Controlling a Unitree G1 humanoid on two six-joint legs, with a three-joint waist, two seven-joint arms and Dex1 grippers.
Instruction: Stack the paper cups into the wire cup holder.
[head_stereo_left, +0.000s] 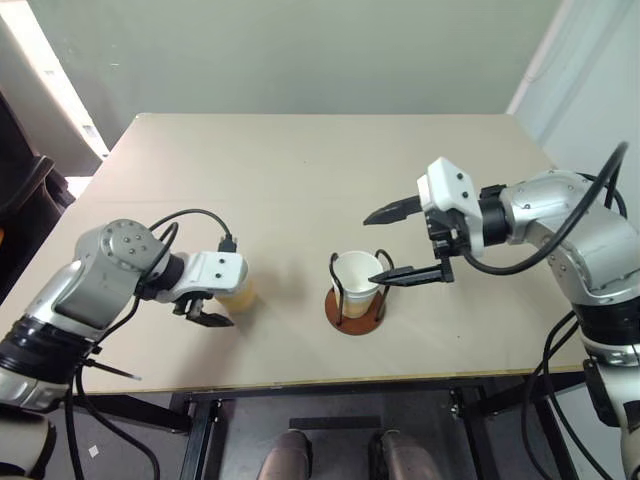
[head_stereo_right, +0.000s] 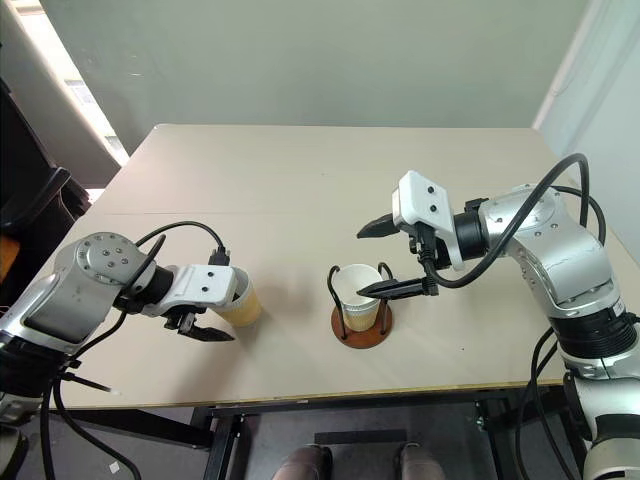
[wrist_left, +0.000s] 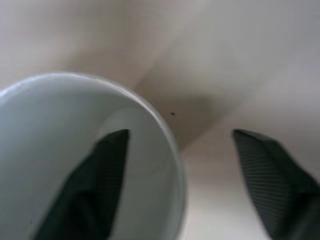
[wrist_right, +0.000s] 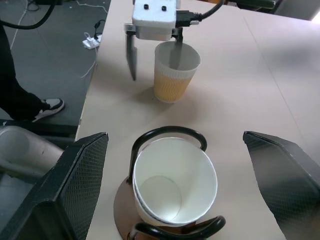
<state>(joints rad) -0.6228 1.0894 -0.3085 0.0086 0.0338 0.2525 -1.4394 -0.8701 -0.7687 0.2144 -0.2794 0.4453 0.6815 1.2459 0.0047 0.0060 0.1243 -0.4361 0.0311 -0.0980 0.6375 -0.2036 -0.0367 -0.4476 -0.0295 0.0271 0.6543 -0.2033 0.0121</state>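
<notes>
Left gripper (wrist_right: 152, 50), part-open, straddles the wall of the loose cup (wrist_right: 172, 72) near the table's (head_stereo_left: 300, 170) front-left edge: close squarely before lifting toward the holder (head_stereo_left: 356, 310), cups already nested, where the empty right gripper (head_stereo_left: 410, 243) stands wide.

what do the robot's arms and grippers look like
Both arms are silver-grey metal with black joint bands and loose black cables looping along them. The left gripper and right gripper each have a white boxy housing and two thin, pointed black fingers with fine mesh-textured pads.

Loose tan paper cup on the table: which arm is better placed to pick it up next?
Left. Its claw already straddles the tan paper cup's rim; the right claw stands open by the wire holder.
</notes>
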